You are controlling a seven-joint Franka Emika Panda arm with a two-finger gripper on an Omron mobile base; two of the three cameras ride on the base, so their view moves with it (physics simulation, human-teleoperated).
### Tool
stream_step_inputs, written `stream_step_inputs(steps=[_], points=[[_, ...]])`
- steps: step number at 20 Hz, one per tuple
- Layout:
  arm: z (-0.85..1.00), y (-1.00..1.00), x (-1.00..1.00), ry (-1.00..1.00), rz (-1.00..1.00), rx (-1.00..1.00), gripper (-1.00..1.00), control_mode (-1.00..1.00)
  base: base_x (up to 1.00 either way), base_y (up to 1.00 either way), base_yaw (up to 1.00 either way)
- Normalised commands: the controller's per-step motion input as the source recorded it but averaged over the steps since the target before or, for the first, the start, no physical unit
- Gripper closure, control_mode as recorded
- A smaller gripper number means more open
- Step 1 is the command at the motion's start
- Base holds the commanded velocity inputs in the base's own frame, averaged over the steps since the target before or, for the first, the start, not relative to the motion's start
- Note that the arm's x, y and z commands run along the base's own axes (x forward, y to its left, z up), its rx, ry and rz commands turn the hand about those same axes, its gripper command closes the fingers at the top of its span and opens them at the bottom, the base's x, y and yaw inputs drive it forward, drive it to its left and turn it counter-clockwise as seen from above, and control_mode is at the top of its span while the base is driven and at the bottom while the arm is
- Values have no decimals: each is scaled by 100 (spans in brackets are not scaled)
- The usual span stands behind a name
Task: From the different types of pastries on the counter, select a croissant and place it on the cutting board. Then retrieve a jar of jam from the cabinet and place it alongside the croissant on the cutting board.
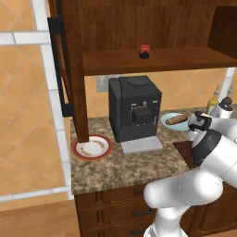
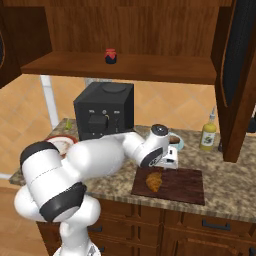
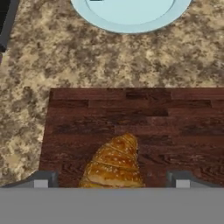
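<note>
Croissant (image 2: 154, 182) lay flat on the cutting board (image 2: 185, 186), toward the board's left end, golden and lumpy. In the hand view, croissant (image 3: 114, 165) sat between the two finger tips (image 3: 42, 179), with clear board showing on each side and neither tip touching the pastry. Gripper (image 3: 112, 180) stood wide apart, clamped on nothing, hanging just above the pastry. Seen from the right, gripper (image 2: 167, 164) hung over the board's back edge, just behind the croissant. Cutting board (image 3: 175, 122) rested on the counter (image 3: 52, 57), speckled stone around its left and far sides. Beyond the board's far edge, a pale blue plate (image 3: 131, 17); from the left, the same plate (image 1: 172, 121) carried a long brown pastry (image 1: 177, 120). Jar of jam (image 2: 110, 56), dark with a red lid, stood upright on the shelf of the cabinet (image 2: 150, 67), well apart from the board and above a black coffee machine (image 2: 104, 110). Red-rimmed plate (image 1: 92, 147) sat on the counter left of the machine. Yellow bottle (image 2: 208, 135) stood behind the board, toward its right end, near the open cabinet door.
</note>
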Motion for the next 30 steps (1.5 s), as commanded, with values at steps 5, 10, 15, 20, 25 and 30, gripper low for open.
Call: stream_step_inputs(steps=[5, 10, 15, 20, 25, 30], points=[[75, 0, -43, -3, 0, 0, -100, -100, 0, 0, 0], [100, 7, -38, 0, 0, 0, -100, -100, 0, 0, 0], [100, 14, -41, -8, 8, -6, -100, -100, 0, 0, 0], [100, 21, -28, -9, 15, -10, -100, -100, 0, 0, 0], [100, 36, -18, -4, 20, -13, -100, -100, 0, 0, 0], [100, 27, -11, 0, 23, -3, -100, -100, 0, 0, 0]])
